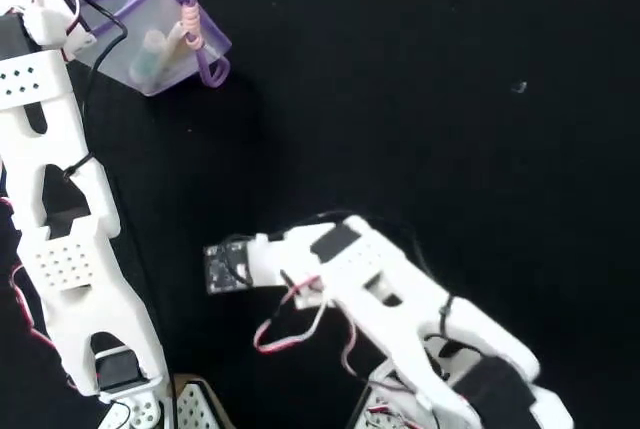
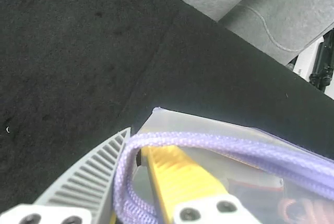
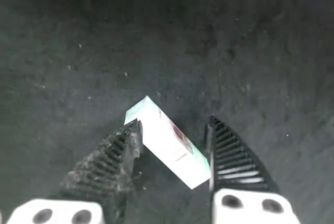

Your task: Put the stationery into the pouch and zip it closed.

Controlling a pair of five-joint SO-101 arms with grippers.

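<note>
Right claw (image 3: pixel 175 124) is part open and down low over the bench (image 1: pixel 450 149), straddling a small white box (image 3: pixel 167 143) with a mint edge and a red mark. One dark fingertip (image 3: pixel 130 135) looks like it's touching the box's side. At the other finger I can't tell if there's contact. Nothing's gripped.

Left claw (image 2: pixel 135 143) is clenched on the pouch (image 1: pixel 160 39): the purple cord (image 2: pixel 219 143) runs between the grey finger and the yellow one.

The bench is covered in plain black cloth with a few specks on it. Past its far edge there's grey fabric (image 2: pixel 250 4).

The box lies flat on the cloth with its long axis skewed across the claw's gap, one end by a fingertip and the other further back by the opposite finger. The pouch sits at the far left corner of the bench, see-through, with its purple mouth towards the far edge. A pale stick (image 1: pixel 155 49) and a pinkish one (image 1: pixel 190 29) show through it, both lying roughly front to back.
</note>
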